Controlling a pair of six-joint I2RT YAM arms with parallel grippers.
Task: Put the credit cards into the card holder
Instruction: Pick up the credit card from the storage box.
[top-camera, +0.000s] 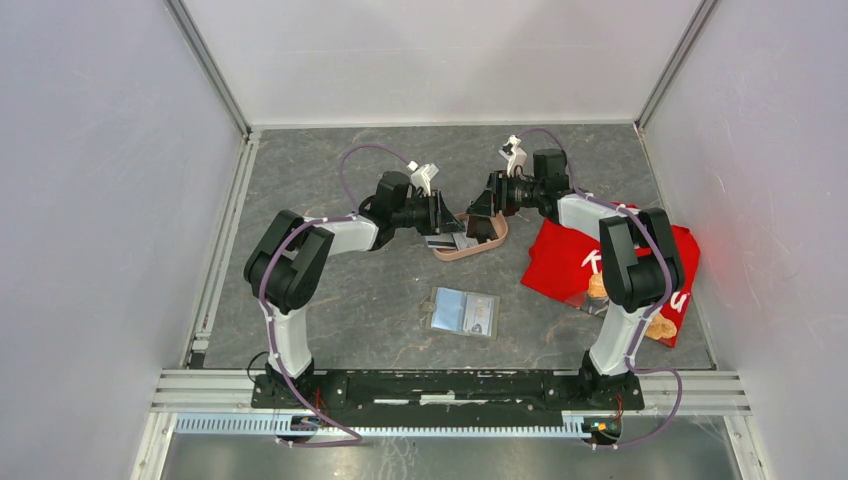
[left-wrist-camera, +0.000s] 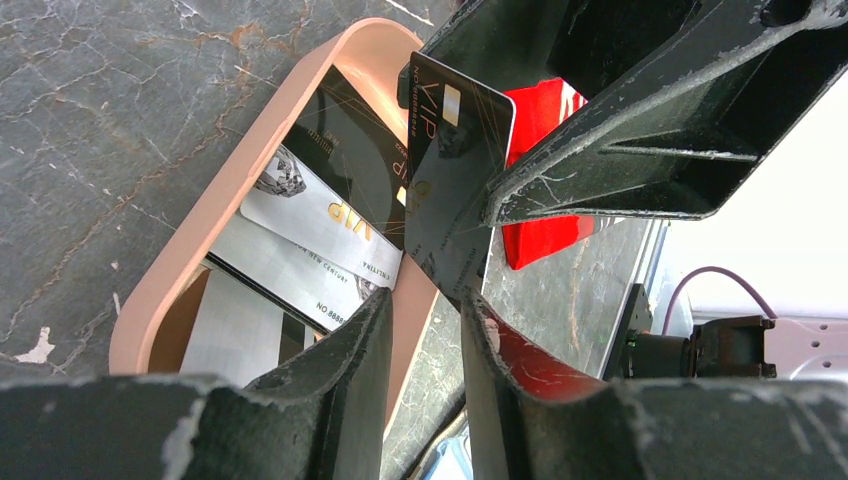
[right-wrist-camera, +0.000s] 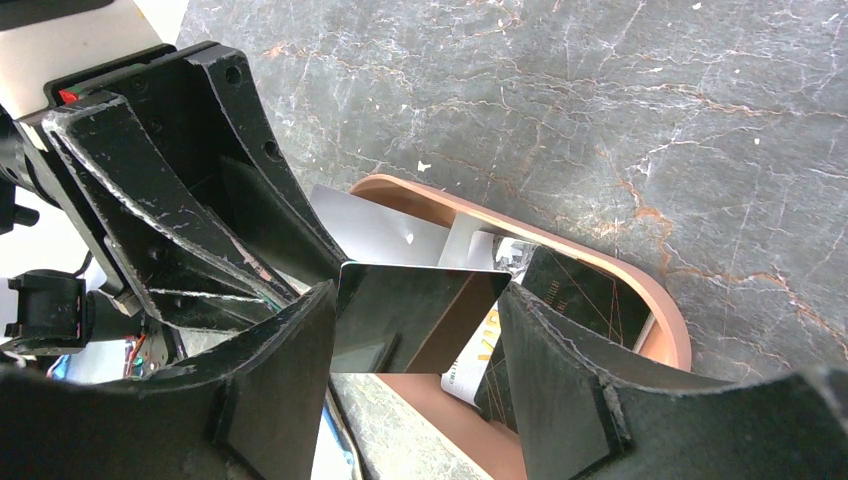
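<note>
A pink oval tray (top-camera: 455, 255) at mid-table holds several credit cards, silver (left-wrist-camera: 320, 215) and black (left-wrist-camera: 350, 140). My right gripper (right-wrist-camera: 418, 300) is shut on a dark mirror-like card (right-wrist-camera: 400, 310), gripping its two long edges just above the tray (right-wrist-camera: 640, 290). That card (left-wrist-camera: 450, 190) stands on edge in the left wrist view. Its lower end sits between the tips of my left gripper (left-wrist-camera: 425, 300), whose jaws stand apart. Both grippers (top-camera: 447, 215) (top-camera: 478, 215) meet over the tray. The card holder (top-camera: 463, 311) lies open and flat nearer the arm bases.
A red cloth (top-camera: 560, 260) lies right of the tray, under the right arm, with orange-brown items (top-camera: 598, 285) on it. White walls enclose the grey marble table (top-camera: 350, 300) on three sides.
</note>
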